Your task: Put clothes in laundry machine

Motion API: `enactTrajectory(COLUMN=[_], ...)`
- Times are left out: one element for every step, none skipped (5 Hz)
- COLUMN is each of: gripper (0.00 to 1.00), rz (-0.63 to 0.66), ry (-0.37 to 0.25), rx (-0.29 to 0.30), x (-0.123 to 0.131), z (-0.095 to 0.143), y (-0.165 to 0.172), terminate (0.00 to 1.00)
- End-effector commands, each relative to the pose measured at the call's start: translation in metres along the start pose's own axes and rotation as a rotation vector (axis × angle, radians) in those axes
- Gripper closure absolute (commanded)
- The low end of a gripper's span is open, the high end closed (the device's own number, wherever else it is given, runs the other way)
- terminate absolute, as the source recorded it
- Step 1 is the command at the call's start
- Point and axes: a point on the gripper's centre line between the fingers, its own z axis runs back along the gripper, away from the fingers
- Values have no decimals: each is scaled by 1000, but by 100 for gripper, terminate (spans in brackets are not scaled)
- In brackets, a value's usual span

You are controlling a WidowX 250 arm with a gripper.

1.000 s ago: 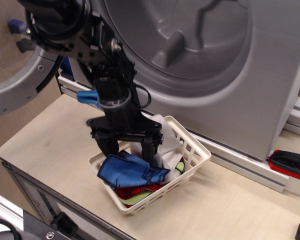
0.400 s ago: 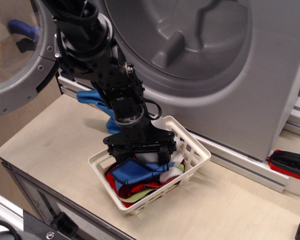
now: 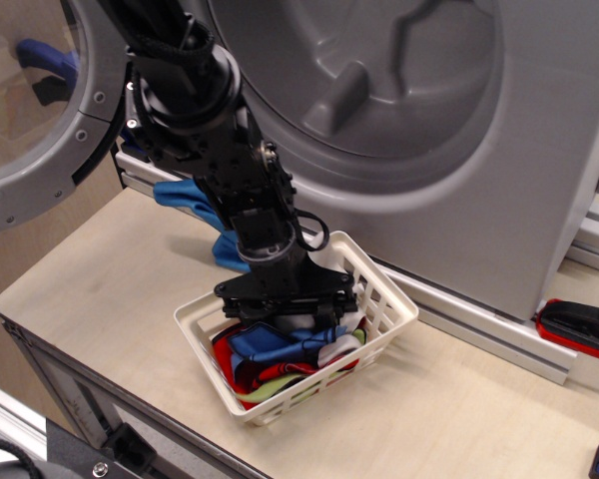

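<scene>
Pincer sunk into clothes in basket; jaw gap hidden, cannot tell. Garments judged light, limp, slippery; pinch a bunched blue fold.

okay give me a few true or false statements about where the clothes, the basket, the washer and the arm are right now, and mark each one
1. The gripper is down inside the white basket, among the clothes. True.
2. The laundry machine has its door shut. False: the door is swung open to the left, and the grey drum shows.
3. The blue cloth lies in the basket, with red cloth below it. True.
4. Clothes already lie in the drum. False: the part of the drum in view shows none.
5. The basket stands on the floor. False: it stands on the wooden table, in front of the machine.
</scene>
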Motion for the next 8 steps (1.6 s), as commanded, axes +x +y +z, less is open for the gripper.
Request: enactTrajectory(gripper=[100,100,100,100,100,100,100,100], rz=[-118,-155,-154,-149,-147,-160,-227,-222], ry=[-49,-86,-208,-358,-442,-524,-708,-829], rx=[76,84,26,-34,-78,-91,-121,-134], x=[10,12,14,18,28,36,59,90], z=[21,44,85,124,155,168,180,188], y=[-11,-16,-25,-29,-28,-25,-35,-41], terminate=[0,0,0,0,0,0,0,0])
